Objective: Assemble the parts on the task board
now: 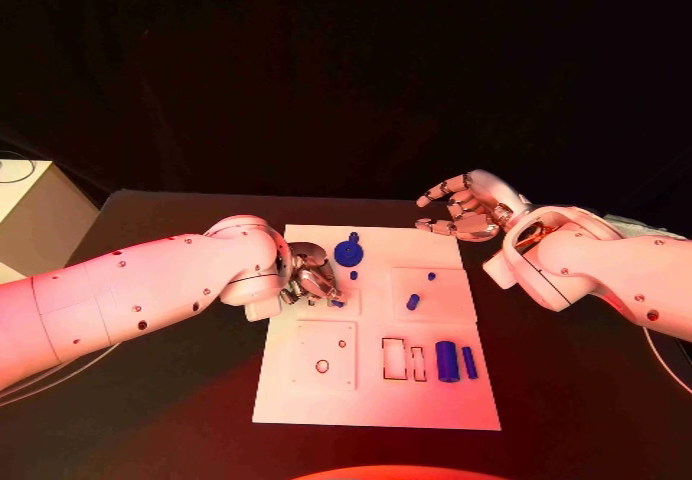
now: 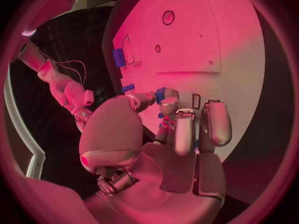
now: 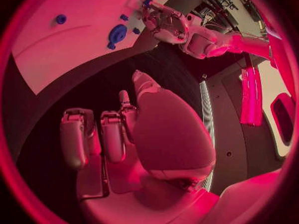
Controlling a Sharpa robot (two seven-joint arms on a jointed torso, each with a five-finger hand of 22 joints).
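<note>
The white task board (image 1: 375,400) lies in the middle of the black table. My left hand (image 1: 307,277) is low over the board's upper left area and pinches a small blue part (image 2: 161,94) between thumb and fingertips, clear of the board's surface. Beside it on the board are a round blue disc part (image 1: 348,251), two small pegs (image 1: 430,275) (image 1: 413,300), a blue cylinder (image 1: 447,361) and a thinner blue bar (image 1: 469,362). My right hand (image 1: 467,208) hovers off the board's far right corner, fingers apart and loosely bent, holding nothing.
The board has a square plate with a round hole (image 1: 323,366) and narrow rectangular slots (image 1: 394,358) at its near half. A pale box (image 1: 32,205) stands at the table's far left edge. Bare black table (image 1: 159,400) lies on both sides of the board.
</note>
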